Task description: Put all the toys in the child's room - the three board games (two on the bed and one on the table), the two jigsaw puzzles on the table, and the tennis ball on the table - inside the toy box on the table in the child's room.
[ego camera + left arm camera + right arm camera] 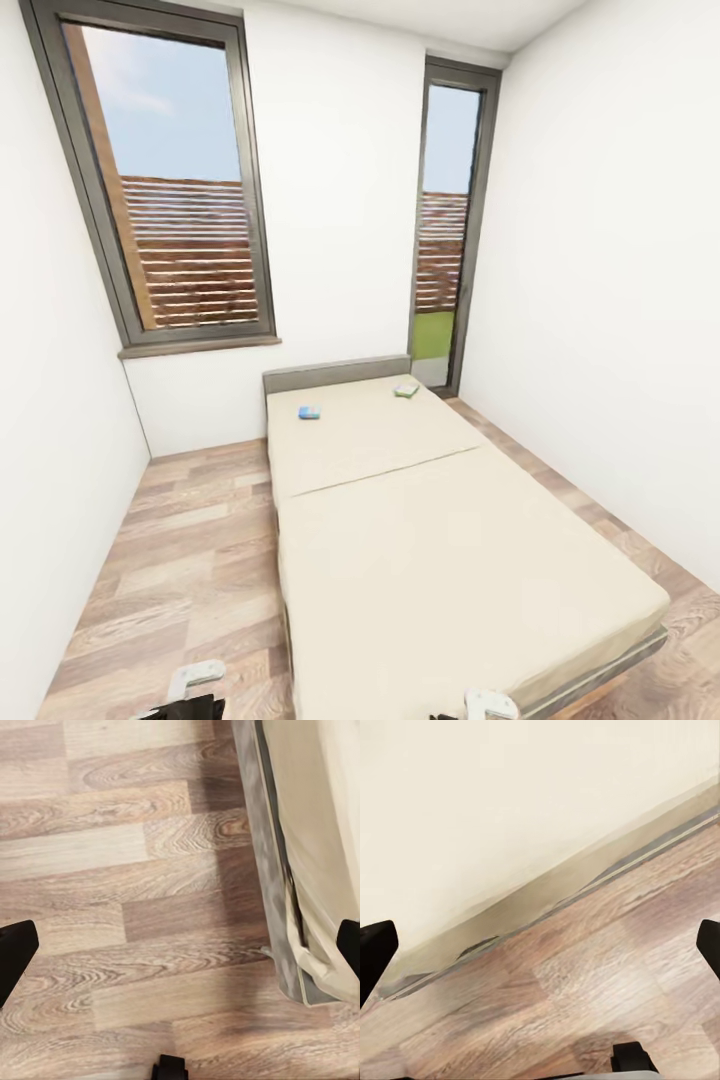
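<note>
Bed [420, 520]: two board games [309, 412] at 12 o'clock by headboard. Both claws spread, empty; drive closer before reaching.

Two board games [309, 412] on bed [450, 560]

left hand [180, 945] fingers spread | right hand [540, 945] likewise (both empty, low)

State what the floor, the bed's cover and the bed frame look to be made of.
Brown plank floor: matte wood or wood-look laminate, judging by its grain and staggered boards.
Plain beige mattress cover: probably matte fabric; it sags loosely at the corner in the left wrist view.
Grey bed frame: unclear, perhaps painted wood or felt.
</note>
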You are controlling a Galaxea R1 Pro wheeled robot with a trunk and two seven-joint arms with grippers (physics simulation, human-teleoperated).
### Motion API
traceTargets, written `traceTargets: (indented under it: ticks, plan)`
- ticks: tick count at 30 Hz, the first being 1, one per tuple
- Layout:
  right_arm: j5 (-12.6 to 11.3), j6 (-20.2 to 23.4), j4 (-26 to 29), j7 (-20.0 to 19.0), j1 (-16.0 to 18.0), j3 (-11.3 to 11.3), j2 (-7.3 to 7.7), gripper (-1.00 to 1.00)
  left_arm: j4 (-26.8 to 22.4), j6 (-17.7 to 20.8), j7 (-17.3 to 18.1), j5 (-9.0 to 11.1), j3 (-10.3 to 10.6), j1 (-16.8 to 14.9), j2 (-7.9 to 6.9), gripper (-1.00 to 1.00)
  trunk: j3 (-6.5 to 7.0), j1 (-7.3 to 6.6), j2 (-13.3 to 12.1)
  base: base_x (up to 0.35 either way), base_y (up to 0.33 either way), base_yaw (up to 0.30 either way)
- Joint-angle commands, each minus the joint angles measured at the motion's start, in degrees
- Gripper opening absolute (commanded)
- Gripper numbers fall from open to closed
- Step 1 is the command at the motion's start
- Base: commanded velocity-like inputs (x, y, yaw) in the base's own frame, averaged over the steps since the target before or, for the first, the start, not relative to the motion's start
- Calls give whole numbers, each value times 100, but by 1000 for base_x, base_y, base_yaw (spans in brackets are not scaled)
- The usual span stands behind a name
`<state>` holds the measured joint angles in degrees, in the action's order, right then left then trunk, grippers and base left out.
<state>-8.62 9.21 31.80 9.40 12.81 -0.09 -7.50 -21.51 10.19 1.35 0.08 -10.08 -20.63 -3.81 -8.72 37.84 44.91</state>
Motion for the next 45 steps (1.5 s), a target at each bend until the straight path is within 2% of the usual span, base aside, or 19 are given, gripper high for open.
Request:
traceTargets:
  ticks: [1,12,26,45]
  plan:
    - [-47,27,12,25,2,0,-4,100,-11,36,14,1,-30,-2,3,100,-9,3,6,153,81,0]
    - [-52,28,14,20,2,0,-17,100,-11,36,14,1,-30,-2,5,100,26,3,6,84,98,-91]
    - [-52,28,17,18,2,0,-14,100,-11,36,14,1,-29,-2,4,100,119,3,6,6,73,-194]
    - [-52,28,17,18,2,0,-14,100,-11,36,14,1,-30,-2,3,100,250,3,6,0,148,-201]
